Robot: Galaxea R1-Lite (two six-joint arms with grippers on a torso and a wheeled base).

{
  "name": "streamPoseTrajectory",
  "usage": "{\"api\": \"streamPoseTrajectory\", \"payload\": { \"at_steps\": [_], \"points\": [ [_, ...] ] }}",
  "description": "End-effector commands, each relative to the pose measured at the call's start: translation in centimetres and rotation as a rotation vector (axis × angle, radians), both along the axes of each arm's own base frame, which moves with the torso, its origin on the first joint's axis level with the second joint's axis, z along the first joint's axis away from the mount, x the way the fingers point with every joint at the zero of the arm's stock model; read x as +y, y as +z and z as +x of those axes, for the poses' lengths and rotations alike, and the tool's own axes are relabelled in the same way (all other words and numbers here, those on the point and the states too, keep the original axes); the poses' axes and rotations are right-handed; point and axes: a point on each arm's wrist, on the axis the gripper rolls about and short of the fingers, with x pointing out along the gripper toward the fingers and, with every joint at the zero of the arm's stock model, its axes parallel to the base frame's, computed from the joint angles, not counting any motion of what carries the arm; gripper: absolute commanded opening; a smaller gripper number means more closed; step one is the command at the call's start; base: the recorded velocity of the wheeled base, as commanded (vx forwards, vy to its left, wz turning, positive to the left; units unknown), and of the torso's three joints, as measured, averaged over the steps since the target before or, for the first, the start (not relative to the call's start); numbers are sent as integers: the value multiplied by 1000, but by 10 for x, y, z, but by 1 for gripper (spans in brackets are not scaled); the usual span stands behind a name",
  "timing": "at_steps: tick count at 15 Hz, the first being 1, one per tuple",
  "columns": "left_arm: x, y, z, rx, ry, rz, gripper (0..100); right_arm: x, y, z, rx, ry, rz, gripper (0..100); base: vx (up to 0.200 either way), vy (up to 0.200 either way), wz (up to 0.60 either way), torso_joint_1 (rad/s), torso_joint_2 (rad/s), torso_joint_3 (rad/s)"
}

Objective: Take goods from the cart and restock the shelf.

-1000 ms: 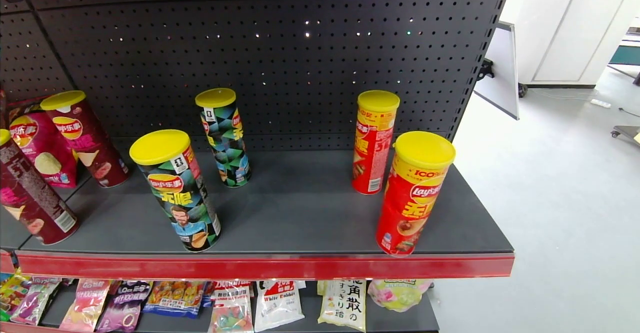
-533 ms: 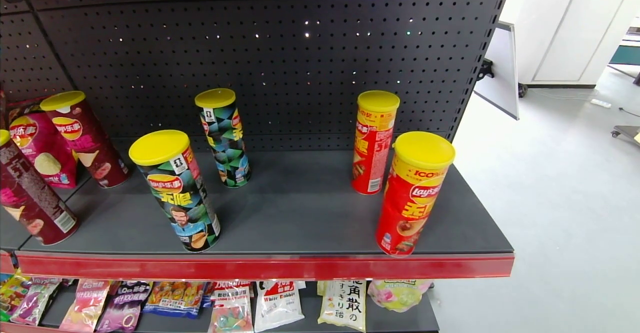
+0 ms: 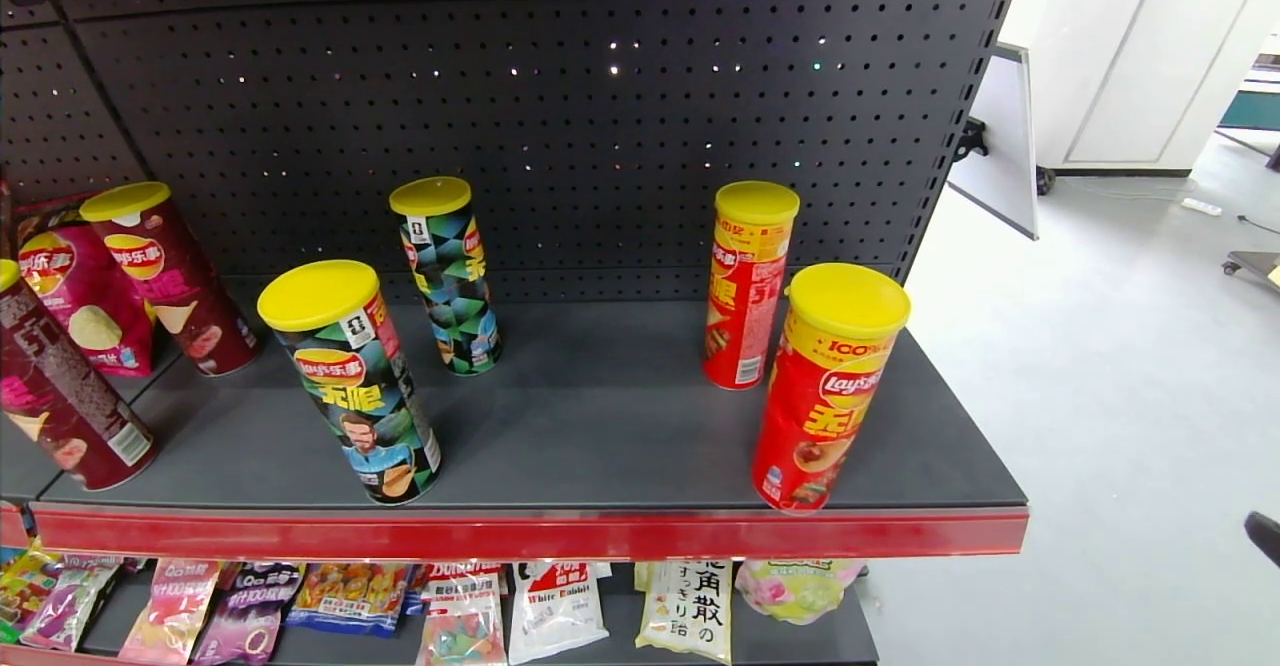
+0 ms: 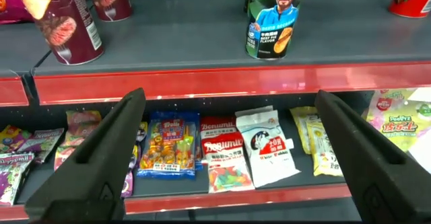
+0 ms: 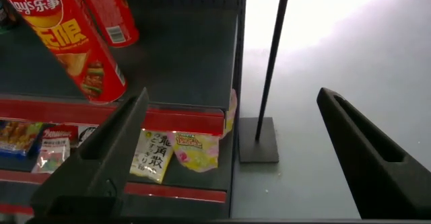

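Red can (image 3: 825,396) w/ yellow lid (image 3: 848,298) at shelf (image 3: 600,426) front-R edge.

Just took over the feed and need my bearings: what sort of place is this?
Probably a shop aisle, or a mock-up of one: a dark shelf with a pegboard back and red front strip, crisp cans standing on it, and snack bags on the level below.

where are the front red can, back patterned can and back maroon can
front red can (image 3: 822,401), head view, middle of its label
back patterned can (image 3: 452,286), head view, middle of its side
back maroon can (image 3: 175,281), head view, middle of its side
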Motion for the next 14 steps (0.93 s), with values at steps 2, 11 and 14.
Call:
{"api": "streamPoseTrajectory", "payload": {
  "at_steps": [2,11,14],
  "points": [
    [0,0,0,-4,0,-1,100,13,-5,68,190,241,32,100,0,0,0,0,0,0],
    [0,0,0,-4,0,0,100,-9,-52,179,64,837,47,100,0,0,0,0,0,0],
    [0,0,0,-4,0,0,100,-7,-54,183,38,903,40,100,0,0,0,0,0,0]
  ]
}}
